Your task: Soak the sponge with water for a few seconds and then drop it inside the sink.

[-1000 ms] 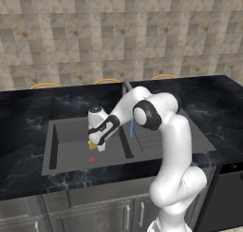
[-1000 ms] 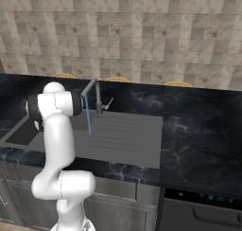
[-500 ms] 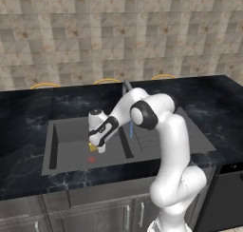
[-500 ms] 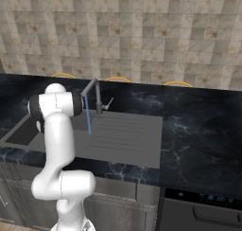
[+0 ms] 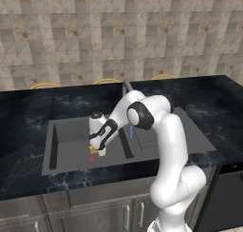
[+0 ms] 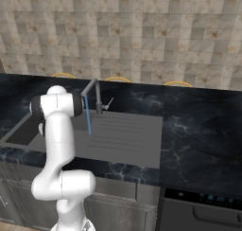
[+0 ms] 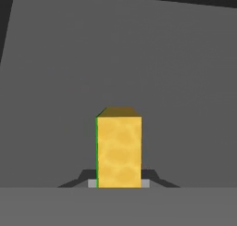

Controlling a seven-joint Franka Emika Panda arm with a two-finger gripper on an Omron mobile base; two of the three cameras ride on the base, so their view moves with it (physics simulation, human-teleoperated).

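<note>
Gripper (image 5: 95,151) clamped on the sponge (image 5: 93,150), held low inside the sink (image 5: 66,136) basin, just above the small red spot (image 5: 91,159) on the floor, near the basin's middle from side to side, a little toward the front. In the hand view, sponge (image 7: 119,151) upright between the fingers, green face on its left side. Water (image 6: 88,115) falling from the tap (image 6: 96,95) beside the arm, apart from the sponge. Ribbed drainboard (image 6: 124,136) to the right; black marbled surface (image 6: 198,130) all around.

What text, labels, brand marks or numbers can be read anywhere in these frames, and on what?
None can be read.
The appliance panel below the counter carries a row of small bluish marks, too small and blurred to make out.
The sponge, the sink and the tap bear no writing.
</note>
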